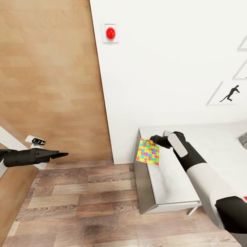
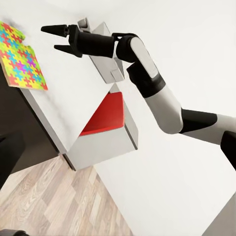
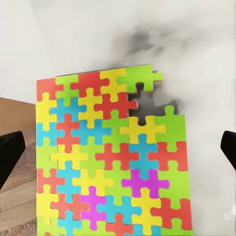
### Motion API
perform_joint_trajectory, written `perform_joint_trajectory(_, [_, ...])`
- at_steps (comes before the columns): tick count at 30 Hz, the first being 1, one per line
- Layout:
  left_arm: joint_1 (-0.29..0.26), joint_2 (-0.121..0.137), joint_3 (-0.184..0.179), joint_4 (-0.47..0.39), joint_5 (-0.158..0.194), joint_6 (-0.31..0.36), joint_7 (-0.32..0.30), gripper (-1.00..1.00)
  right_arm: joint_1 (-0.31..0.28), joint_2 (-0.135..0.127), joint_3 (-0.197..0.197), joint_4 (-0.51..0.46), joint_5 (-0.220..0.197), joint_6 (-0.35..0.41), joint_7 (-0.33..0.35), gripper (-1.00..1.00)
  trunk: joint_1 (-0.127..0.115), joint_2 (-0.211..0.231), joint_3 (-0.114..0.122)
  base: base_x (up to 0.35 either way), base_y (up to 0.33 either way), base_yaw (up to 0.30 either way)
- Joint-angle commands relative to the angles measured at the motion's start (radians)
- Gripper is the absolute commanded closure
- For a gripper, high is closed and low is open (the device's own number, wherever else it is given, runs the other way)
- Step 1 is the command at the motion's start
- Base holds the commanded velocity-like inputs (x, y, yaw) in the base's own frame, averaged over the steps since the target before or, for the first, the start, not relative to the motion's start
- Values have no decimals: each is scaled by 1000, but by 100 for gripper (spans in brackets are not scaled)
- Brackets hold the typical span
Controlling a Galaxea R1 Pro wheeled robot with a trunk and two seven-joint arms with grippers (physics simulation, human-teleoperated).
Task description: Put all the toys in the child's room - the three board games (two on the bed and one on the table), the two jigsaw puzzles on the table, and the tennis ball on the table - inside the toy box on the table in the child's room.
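Home interior, child's room. Wood-plank floor (image 1: 85, 206), plain white wall (image 1: 164, 68), wood-panelled wall (image 1: 48, 68) at left. Light-grey desk (image 1: 171, 185) against white wall, colourful jigsaw puzzle (image 1: 148, 152) at its corner. Framed black baseball-player silhouette print (image 1: 229, 93) on wall. Red round button (image 1: 110, 33) on white wall plate. Red seat (image 2: 105, 114) beside desk.
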Motion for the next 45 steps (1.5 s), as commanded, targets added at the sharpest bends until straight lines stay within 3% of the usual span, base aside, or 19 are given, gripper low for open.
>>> perform_joint_trajectory(1, [-1, 1, -3, 0, 1, 11, -5, -100, 0, -3, 4, -2, -11, 1, -10, -100, 1, -2, -2, 0, 0, 0])
perform_joint_trajectory(5, [-1, 1, -3, 0, 1, 11, -5, -100, 8, -10, 3, -13, -13, 4, -9, -100, 1, -2, -2, 0, 0, 0])
perform_joint_trajectory(9, [-1, 1, -3, 0, 1, 11, -5, -100, 31, -46, -2, -120, -32, 30, -4, -100, 1, -2, -2, 0, 0, 0])
perform_joint_trajectory(11, [0, 1, -3, 0, 1, 11, -5, -100, 52, -76, -15, -231, -78, 69, 1, -100, 1, -2, -2, 0, 0, 0])
perform_joint_trajectory(12, [0, 1, -3, 0, 1, 11, -5, -100, 80, -98, -27, -309, -128, 93, 8, -100, 1, -2, -2, 0, 0, 0])
perform_joint_trajectory(14, [0, 0, -3, 0, 1, 11, -5, -100, 121, -121, -40, -385, -188, 110, 17, -100, 1, -2, -2, 0, 0, 0])
perform_joint_trajectory(15, [-1, -1, -3, 0, 0, 11, -5, -100, 172, -143, -55, -460, -250, 120, 25, -100, 1, -2, -2, 0, 0, 0])
perform_joint_trajectory(17, [-1, -2, -3, 0, 0, 11, -5, -100, 228, -162, -71, -536, -305, 127, 32, -100, 1, -2, -2, 0, 0, 0])
perform_joint_trajectory(19, [-1, -4, -3, 0, -2, 11, -5, -100, 346, -184, -101, -661, -381, 133, 52, -100, 1, -2, -2, 0, 0, 0])
perform_joint_trajectory(22, [-1, -7, -3, 0, -6, 11, -5, -100, 488, -190, -134, -724, -420, 136, 108, -100, 1, -2, -2, 0, 0, 0])
perform_joint_trajectory(23, [-1, -7, -3, 0, -6, 11, -5, -100, 514, -191, -139, -730, -424, 137, 129, -100, 1, -2, -2, 0, 0, 0])
perform_joint_trajectory(25, [-1, -8, -2, 0, -8, 11, -5, -100, 623, -190, -151, -745, -433, 136, 253, -100, 1, -2, -2, 0, 0, 0])
perform_joint_trajectory(26, [-1, -8, -2, 0, -8, 11, -5, -100, 650, -190, -153, -747, -433, 135, 292, -100, 1, -2, -2, 0, 0, 0])
perform_joint_trajectory(29, [-1, -10, -2, 0, -9, 11, -5, -100, 763, -191, -169, -752, -433, 133, 502, -100, 1, -2, -2, 0, 0, 0])
perform_joint_trajectory(33, [-2, -13, -5, 0, -10, 9, -5, -100, 822, -194, -212, -754, -430, 132, 671, -100, 1, -2, -2, 0, 0, 0])
perform_joint_trajectory(39, [-1, -30, -7, 0, -10, 9, -5, -100, 839, -190, -239, -755, -425, 132, 731, -100, 1, -2, -1, 0, 0, 0])
perform_joint_trajectory(43, [-2, -69, -7, 0, -11, 9, -5, -100, 842, -189, -239, -755, -384, 85, 747, -100, 1, -2, 5, 0, 0, 0])
perform_joint_trajectory(45, [-1, -77, -8, -2, -11, 6, -5, -100, 842, -190, -239, -755, -366, 57, 761, -100, 1, -2, 8, 0, 0, 0])
